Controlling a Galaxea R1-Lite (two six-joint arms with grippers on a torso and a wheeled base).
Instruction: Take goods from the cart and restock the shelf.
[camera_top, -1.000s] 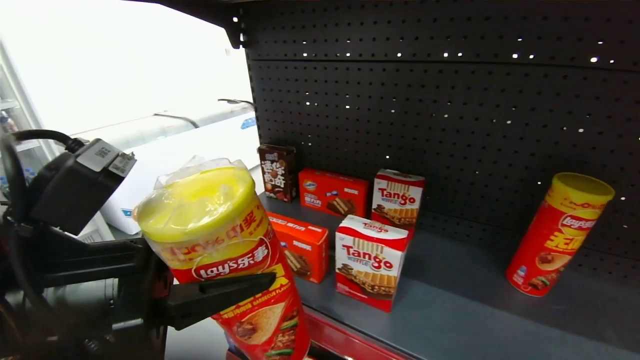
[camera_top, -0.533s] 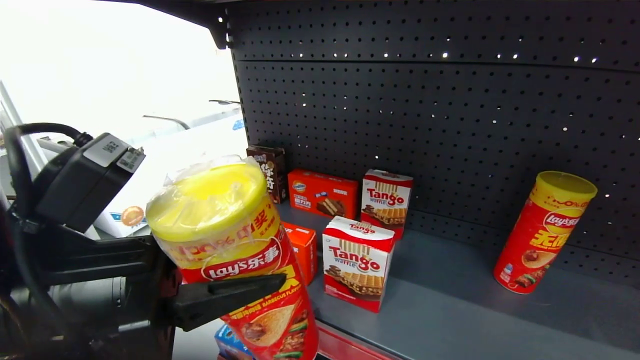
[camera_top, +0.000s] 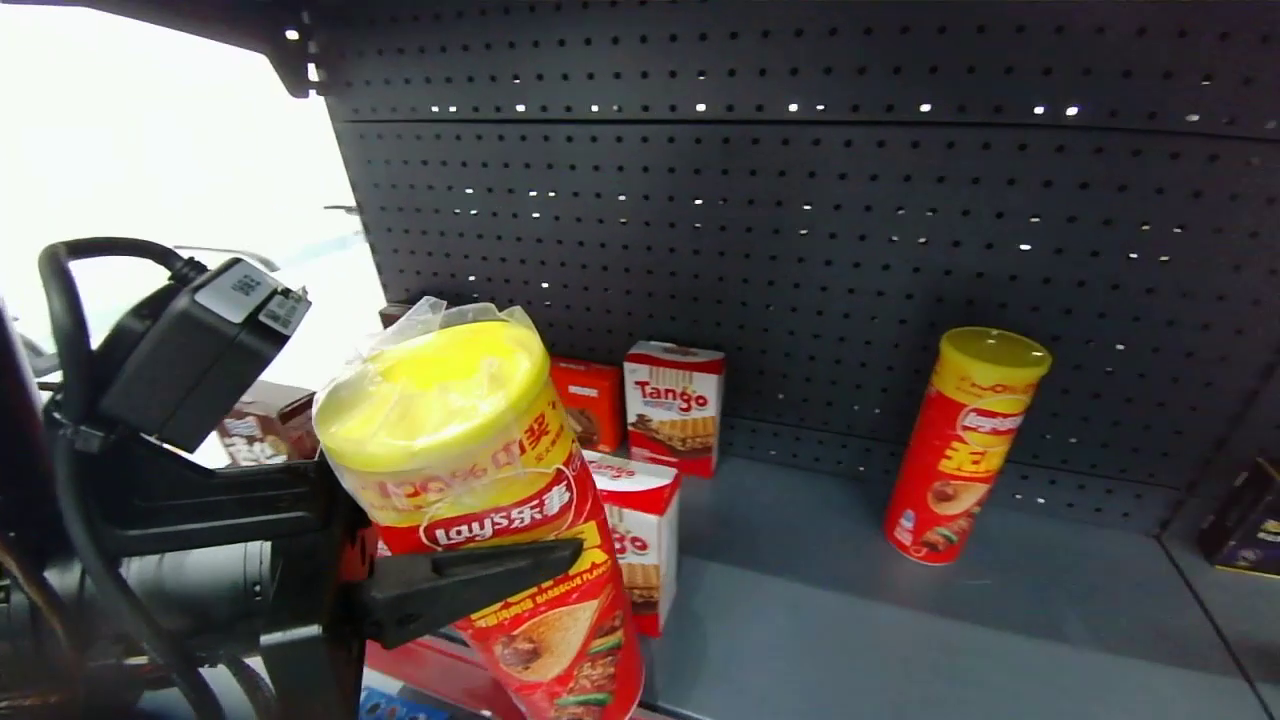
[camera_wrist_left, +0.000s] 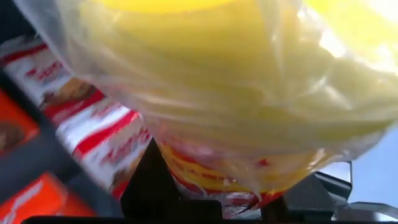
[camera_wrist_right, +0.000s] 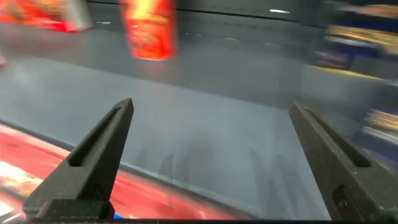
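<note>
Pinching the chip can (camera_top: 470, 450) across its mid-body with the left gripper (camera_top: 480, 570), tilted, at the front edge of the shelf (camera_top: 900, 640), near the front wafer box (camera_top: 645, 530). Right gripper (camera_wrist_right: 211, 106) spread wide, carrying nothing, above bare shelf. Judged risks: clipping and toppling the wafer box on swing-in; releasing off-vertical and tipping the can; slipping on the glossy wall; snagging the loose film (camera_top: 430, 320) over the lid.

Two chip cans — the near can (camera_top: 470, 470) and the far can (camera_top: 962, 445). Two wafer boxes — the back box (camera_top: 672, 405), the front box (camera_top: 645, 520). Two orange boxes (camera_top: 590, 400), a few dark boxes (camera_top: 1240, 520).
</note>
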